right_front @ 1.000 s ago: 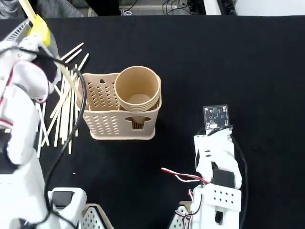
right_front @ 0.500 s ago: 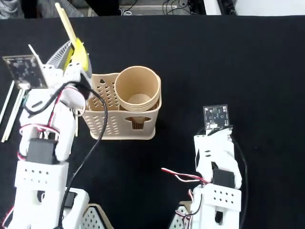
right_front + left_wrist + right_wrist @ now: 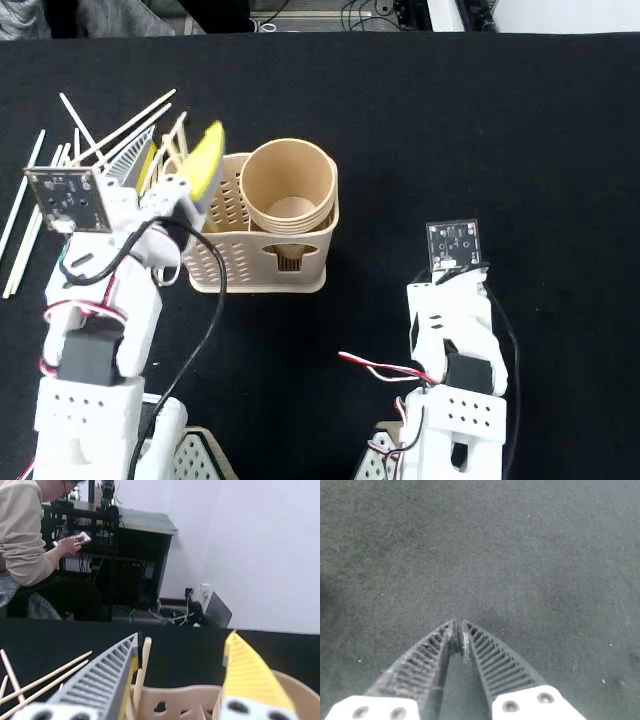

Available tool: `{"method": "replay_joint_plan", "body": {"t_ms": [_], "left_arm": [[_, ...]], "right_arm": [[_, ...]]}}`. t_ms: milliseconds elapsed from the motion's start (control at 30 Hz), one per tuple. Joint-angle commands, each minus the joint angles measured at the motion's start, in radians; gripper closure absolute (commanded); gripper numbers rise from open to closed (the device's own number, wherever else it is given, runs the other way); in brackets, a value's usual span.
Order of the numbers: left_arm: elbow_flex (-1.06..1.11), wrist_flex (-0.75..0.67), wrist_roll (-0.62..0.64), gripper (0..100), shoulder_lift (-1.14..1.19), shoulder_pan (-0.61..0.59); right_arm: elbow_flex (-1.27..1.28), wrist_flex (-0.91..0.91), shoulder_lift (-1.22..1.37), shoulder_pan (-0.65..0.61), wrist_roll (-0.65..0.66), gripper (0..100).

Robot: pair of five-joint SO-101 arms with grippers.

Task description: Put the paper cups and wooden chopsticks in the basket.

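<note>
Tan perforated basket (image 3: 255,268) stands on the black desk (image 3: 480,130). Nested paper cups (image 3: 290,185) occupy its 3 o'clock compartment (count unclear). Pale wooden chopsticks (image 3: 105,135) lie scattered at its 10 o'clock, partly hidden by the left arm. Left gripper (image 3: 180,148) fingers are spread wide above the 9 o'clock compartment. Right gripper (image 3: 457,630) fingers are closed and empty.

From above, we cannot see into one compartment of the beige perforated plastic basket (image 3: 255,268); the left gripper (image 3: 182,142) covers it and the ends of several thin wooden chopsticks (image 3: 130,121).
</note>
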Motion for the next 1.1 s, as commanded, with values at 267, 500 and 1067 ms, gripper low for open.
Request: {"method": "replay_joint_plan", "body": {"t_ms": [267, 500, 1067], "left_arm": [[-0.852, 0.845, -0.129, 71, 0.460, -0.438], [-1.095, 0.905, -0.270, 71, 0.922, -0.624], [-1.702, 0.914, -0.400, 71, 1.962, -0.645]], "right_arm": [[-0.008, -0.020, -0.015, 0.008, -0.006, 98.6], [-0.007, -0.020, -0.015, 0.008, -0.006, 98.6], [-0.007, -0.017, -0.015, 0.006, -0.006, 98.6]]}}
